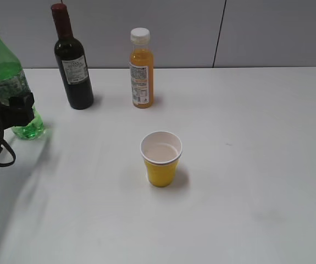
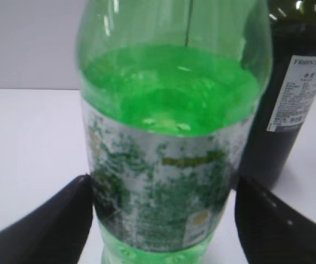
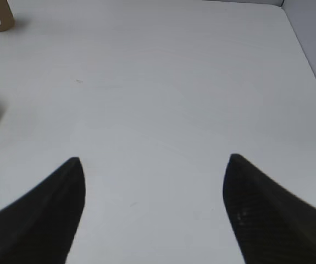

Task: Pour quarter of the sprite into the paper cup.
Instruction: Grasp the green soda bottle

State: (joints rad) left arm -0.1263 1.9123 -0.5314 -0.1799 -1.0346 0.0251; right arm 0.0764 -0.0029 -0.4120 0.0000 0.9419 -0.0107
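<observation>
The sprite, a translucent green bottle with a green-white label, stands upright at the far left of the table. My left gripper is open around its lower label. In the left wrist view the sprite fills the frame between the two fingers of the left gripper; the left finger is at the label and a narrow gap shows at the right finger. The yellow paper cup stands upright at mid-table, apart from the bottle. My right gripper is open and empty above bare table.
A dark wine bottle stands just behind and to the right of the sprite, also in the left wrist view. An orange juice bottle stands behind the cup. The white table runs to a grey wall.
</observation>
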